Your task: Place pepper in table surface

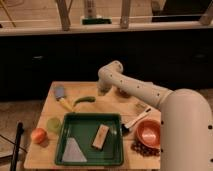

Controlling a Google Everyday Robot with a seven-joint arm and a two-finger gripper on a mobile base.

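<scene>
The pepper (84,100), small, slender, curved and green, lies on the light tan wooden table surface (110,103), just right of the yellow-handled grey brush (62,96). My gripper (103,90) hangs at the end of the white arm over the back middle of the table, a short way right of the pepper and apart from it. Nothing shows between its fingers.
A dark green tray (90,140) at the front holds a tan block (101,136) and a pale wedge (73,150). A pale-green cup (53,123) and an orange fruit (38,135) sit front left. An orange bowl (149,133), a white utensil (136,120) and dark grapes (143,148) are at the right.
</scene>
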